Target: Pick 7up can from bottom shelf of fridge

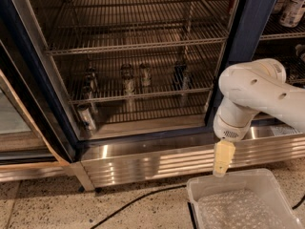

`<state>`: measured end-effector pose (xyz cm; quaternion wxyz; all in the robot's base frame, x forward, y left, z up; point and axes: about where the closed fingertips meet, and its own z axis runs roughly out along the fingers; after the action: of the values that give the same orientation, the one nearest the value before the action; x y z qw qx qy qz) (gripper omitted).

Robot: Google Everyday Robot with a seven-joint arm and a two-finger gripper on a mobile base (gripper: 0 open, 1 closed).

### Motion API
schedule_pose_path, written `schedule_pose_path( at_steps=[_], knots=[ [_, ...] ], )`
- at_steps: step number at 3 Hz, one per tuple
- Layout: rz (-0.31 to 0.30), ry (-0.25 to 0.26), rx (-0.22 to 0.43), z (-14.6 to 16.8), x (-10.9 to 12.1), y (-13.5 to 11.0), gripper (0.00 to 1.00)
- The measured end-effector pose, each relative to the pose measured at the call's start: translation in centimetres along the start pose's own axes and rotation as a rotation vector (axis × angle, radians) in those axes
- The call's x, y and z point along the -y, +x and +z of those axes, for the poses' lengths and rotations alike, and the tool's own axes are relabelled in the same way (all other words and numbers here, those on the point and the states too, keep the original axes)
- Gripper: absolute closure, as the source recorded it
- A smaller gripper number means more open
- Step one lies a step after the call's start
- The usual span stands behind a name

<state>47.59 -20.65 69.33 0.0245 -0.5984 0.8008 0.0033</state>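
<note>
**Gripper hangs outside the fridge, 7up can untouched inside**

The fridge (143, 56) fills most of the view, with its left bay open to view and a dark blue post (248, 37) dividing that bay from the right one. The 7up can (87, 118) stands upright at the far left of the fridge's open bay, close to the front. It is a small grey can with a bright silver top. It appears to rest on the bottom shelf (157, 111), the lowest wire rack in the fridge, though the wires under it are hard to make out.

On the same bottom shelf, seen through the rack above, stand several darker drinks (127, 79), spread from left to right and well apart from one another.

The white arm (259, 97) reaches in from the right, in front of the fridge's post. The gripper (223, 160) points straight down in front of the fridge's ribbed steel base panel (157, 159), outside the fridge and well apart from the 7up can. Nothing is seen in it, and whether it is open or closed cannot be told.

On the floor in front of the fridge, a clear plastic bin (200, 187) sits just below the gripper, and a black cable (133, 202) trails away to the left of it
</note>
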Motion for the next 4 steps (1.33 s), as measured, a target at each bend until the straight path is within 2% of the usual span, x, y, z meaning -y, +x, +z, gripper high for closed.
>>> schedule_pose_path(
  at_steps=[1,2,3,4],
  knots=[
    [0.000,0.000,0.000,0.0,0.0,0.0,0.00],
    [0.001,-0.013,0.013,1.3,0.4,-0.4,0.00],
    [-0.004,-0.041,0.075,5.2,1.7,-2.1,0.00],
    [-0.040,-0.068,0.193,9.2,2.6,-4.5,0.00]
  ],
)
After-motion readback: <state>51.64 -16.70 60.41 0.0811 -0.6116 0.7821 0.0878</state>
